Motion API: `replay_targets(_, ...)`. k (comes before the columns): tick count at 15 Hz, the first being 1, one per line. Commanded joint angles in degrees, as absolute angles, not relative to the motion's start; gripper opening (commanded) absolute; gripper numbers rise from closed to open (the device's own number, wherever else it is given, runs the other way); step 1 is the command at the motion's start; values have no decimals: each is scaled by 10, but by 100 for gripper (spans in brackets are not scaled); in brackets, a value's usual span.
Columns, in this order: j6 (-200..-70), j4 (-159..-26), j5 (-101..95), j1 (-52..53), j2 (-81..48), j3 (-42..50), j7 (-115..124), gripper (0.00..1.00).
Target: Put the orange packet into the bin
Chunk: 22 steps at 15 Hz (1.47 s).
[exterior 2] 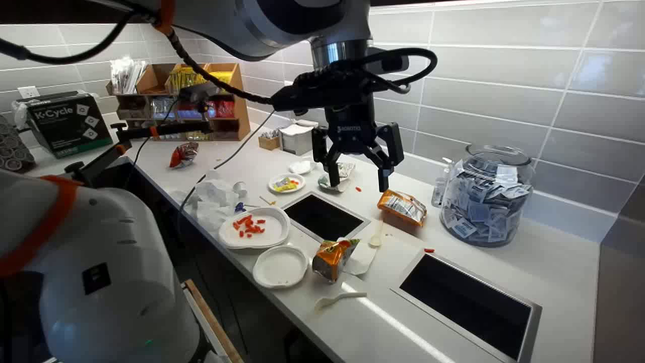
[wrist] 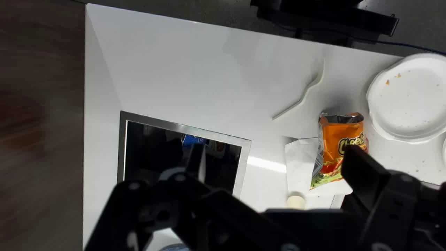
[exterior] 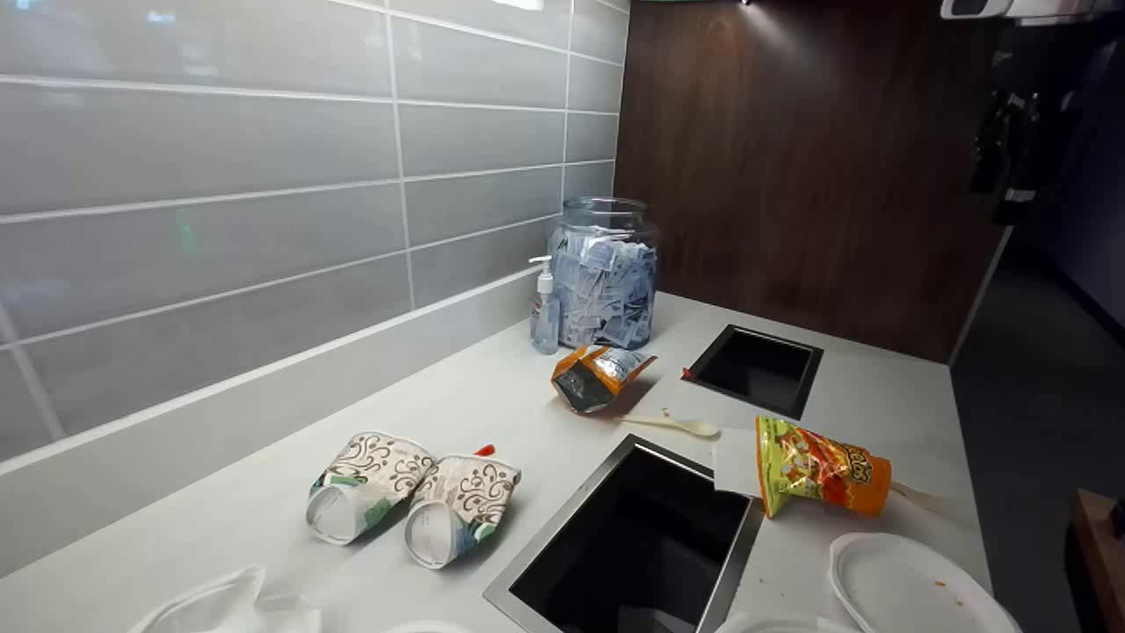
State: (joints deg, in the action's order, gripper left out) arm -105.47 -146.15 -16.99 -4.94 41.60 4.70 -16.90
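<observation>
In an exterior view, the claw [exterior 2: 359, 179] hangs above the counter [exterior 2: 567, 272], fingers spread wide, holding nothing; an orange-and-silver packet [exterior 2: 403, 207] appears below one fingertip, an orange Cheetos packet [exterior 2: 330, 259] farther below. In an exterior view, the Cheetos packet [exterior: 822, 466] lies lower than the dim claw, to its left. In the wrist view, one fingertip partly covers the Cheetos packet.

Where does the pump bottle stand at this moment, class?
In both exterior views, the pump bottle stands just left of the large glass jar, near the tiled wall, with an orange packet lying close by.
</observation>
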Motion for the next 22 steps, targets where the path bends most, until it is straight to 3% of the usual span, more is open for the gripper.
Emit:
replay_targets(1, -1051, -1460, -175, -39, 416, 55, -164, 100)
replay_targets(11, -1054, -1479, -159, -22, 387, 49, -161, 100)
replay_targets(19, -1187, -1546, -74, 63, 280, 23, -177, 100)
replay_targets(22, -1160, -1535, -85, 50, 288, 19, -169, 100)
